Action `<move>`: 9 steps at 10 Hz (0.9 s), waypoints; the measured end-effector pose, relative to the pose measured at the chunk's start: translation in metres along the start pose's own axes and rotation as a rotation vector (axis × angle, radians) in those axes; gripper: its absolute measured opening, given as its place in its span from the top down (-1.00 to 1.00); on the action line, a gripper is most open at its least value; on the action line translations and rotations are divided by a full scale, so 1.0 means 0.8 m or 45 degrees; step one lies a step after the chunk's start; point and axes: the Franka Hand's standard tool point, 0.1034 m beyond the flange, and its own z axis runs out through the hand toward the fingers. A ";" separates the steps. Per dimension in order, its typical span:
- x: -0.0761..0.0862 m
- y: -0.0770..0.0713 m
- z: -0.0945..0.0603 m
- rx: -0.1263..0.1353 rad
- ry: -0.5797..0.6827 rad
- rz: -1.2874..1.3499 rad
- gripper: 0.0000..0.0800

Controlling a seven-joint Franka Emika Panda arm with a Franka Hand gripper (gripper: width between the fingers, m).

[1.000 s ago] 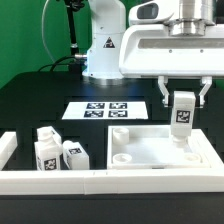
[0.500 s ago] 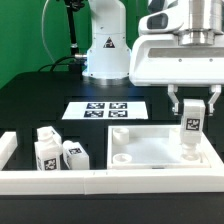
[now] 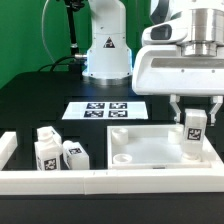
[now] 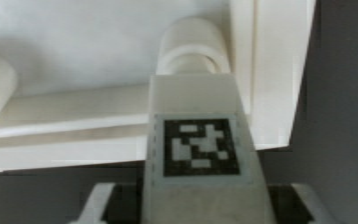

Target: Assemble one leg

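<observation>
My gripper [image 3: 194,108] is shut on a leg [image 3: 192,132], a white square post with a black-and-white tag, held upright. Its lower end stands at the corner of the large flat white slab [image 3: 150,148] on the exterior view's right. In the wrist view the leg [image 4: 201,130] runs out from between the fingers [image 4: 108,202], its far end over a raised round corner hole [image 4: 197,50] of the slab [image 4: 87,110]. Whether the stub sits in the hole is hidden. Two more tagged legs [image 3: 58,150] are at the exterior view's left.
The marker board [image 3: 105,109] lies on the black table behind the slab. A white rail [image 3: 100,182] runs along the front, with an upright end piece [image 3: 8,148] at the exterior view's left. The robot base [image 3: 105,50] stands at the back.
My gripper has carried the leg toward the exterior view's right and lower, from above the slab's middle right to its right corner.
</observation>
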 end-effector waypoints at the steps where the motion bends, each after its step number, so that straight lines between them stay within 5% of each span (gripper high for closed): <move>1: 0.001 -0.001 0.001 0.001 0.011 -0.003 0.29; 5: 0.005 -0.003 0.003 0.004 0.066 -0.020 0.29; 6: 0.005 -0.004 0.003 0.004 0.066 -0.021 -0.10; 7: 0.005 -0.004 0.003 0.004 0.066 -0.021 -0.10; 9: 0.002 0.001 0.004 -0.006 0.011 -0.019 -0.58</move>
